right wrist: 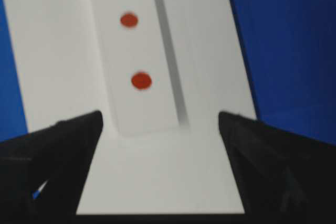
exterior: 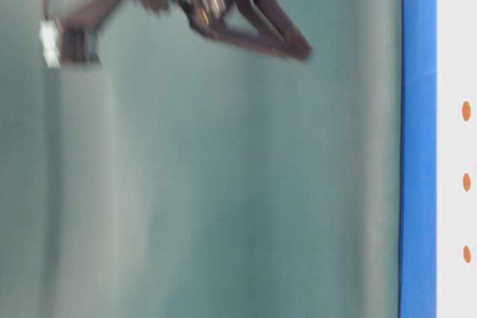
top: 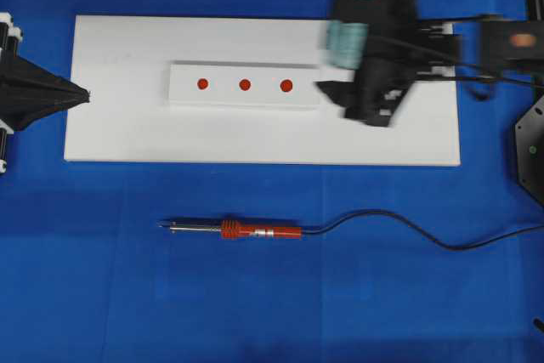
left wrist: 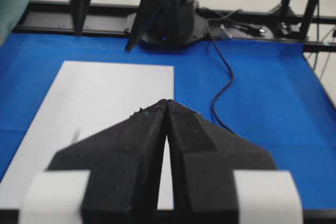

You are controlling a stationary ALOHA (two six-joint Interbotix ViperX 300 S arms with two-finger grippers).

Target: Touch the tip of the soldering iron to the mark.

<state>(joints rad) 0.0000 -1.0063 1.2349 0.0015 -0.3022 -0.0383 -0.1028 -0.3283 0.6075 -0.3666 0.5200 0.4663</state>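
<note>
at the far left edge of the overhead view the left gripper [top: 81, 95] is resting with its jaws clenched together, gripping nothing, its tip just over the left end of the white board [top: 119, 138]. in the upper middle, the white block [top: 183, 95] is lying on the board, with the mark [top: 245, 85] sitting between the two end dots. below it, in the lower middle, the soldering iron [top: 255, 230] is lying on the blue cloth [top: 85, 295], tip pointing left, black cord [top: 408, 229] trailing right. at upper right the right gripper [right wrist: 160, 124] is hovering blurred beside the block's right end, jaws released wide and empty.
</note>
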